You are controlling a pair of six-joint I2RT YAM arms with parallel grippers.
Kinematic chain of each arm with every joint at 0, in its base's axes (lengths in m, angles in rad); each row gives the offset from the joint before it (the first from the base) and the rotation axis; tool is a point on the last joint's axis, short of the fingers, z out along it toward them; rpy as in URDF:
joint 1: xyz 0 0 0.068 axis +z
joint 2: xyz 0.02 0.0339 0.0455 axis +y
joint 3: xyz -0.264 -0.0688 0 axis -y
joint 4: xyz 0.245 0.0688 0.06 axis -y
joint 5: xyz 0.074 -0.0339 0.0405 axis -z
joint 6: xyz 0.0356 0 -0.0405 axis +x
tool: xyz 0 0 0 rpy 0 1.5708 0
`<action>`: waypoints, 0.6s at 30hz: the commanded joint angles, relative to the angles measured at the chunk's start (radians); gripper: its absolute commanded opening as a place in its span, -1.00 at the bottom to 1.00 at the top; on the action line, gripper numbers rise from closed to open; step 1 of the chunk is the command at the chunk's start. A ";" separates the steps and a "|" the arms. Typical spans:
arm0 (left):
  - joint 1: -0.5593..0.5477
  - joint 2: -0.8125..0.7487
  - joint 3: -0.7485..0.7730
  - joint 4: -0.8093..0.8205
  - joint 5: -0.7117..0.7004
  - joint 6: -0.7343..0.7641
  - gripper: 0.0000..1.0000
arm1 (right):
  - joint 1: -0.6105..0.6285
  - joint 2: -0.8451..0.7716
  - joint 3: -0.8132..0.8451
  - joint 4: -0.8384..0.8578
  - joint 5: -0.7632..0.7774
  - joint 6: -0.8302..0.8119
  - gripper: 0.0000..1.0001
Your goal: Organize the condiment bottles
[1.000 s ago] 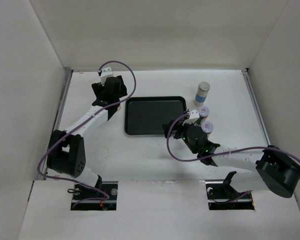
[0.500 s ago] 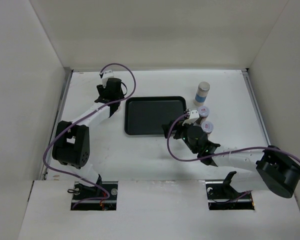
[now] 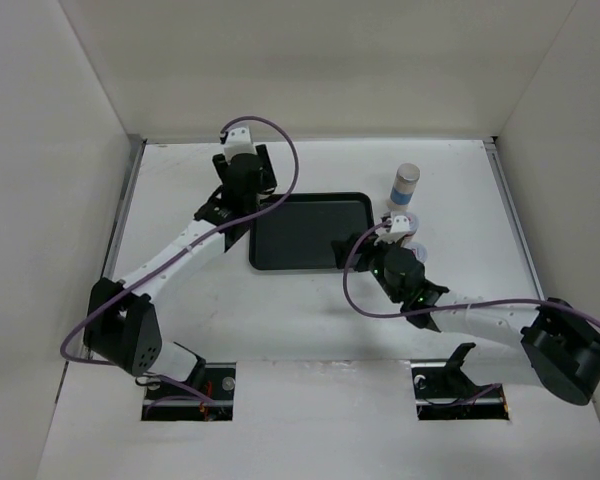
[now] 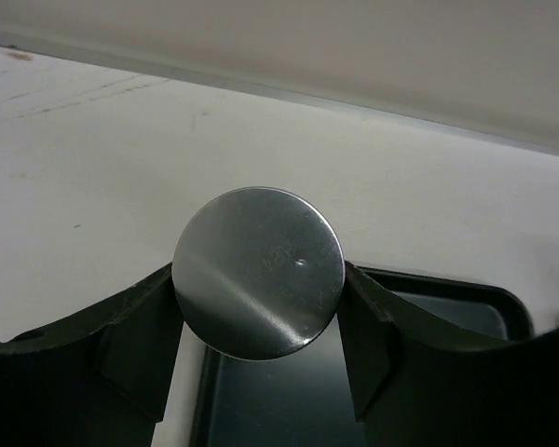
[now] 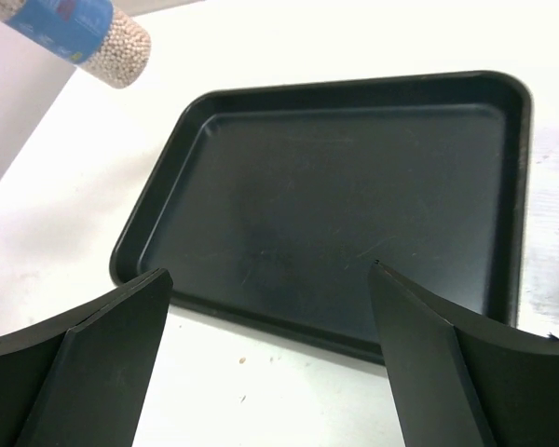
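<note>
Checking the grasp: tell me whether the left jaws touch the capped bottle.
Touching. Left wrist view: jaws of the left gripper press both sides of the bottle cap.

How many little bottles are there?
4. A tall bottle stands right of the tray, two short bottles peek out behind the right arm, and the left gripper holds a fourth bottle. Another may hide under that arm.

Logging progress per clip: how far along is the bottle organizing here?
Done: nothing visible; the tray is empty. In hand: the left end effector grips a silver-capped bottle at the tray's corner; the right end effector is open. Left: the tall bottle and two short bottles beside the tray.
</note>
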 commanded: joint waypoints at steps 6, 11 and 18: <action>-0.076 0.110 0.079 0.101 0.046 -0.012 -0.23 | -0.052 -0.046 -0.027 0.056 0.005 0.041 0.86; -0.087 0.180 0.069 0.134 0.043 -0.009 -0.22 | -0.066 -0.051 -0.030 0.054 0.005 0.046 0.86; -0.102 0.228 0.027 0.173 0.037 -0.006 0.04 | -0.076 -0.063 -0.035 0.050 0.005 0.047 0.87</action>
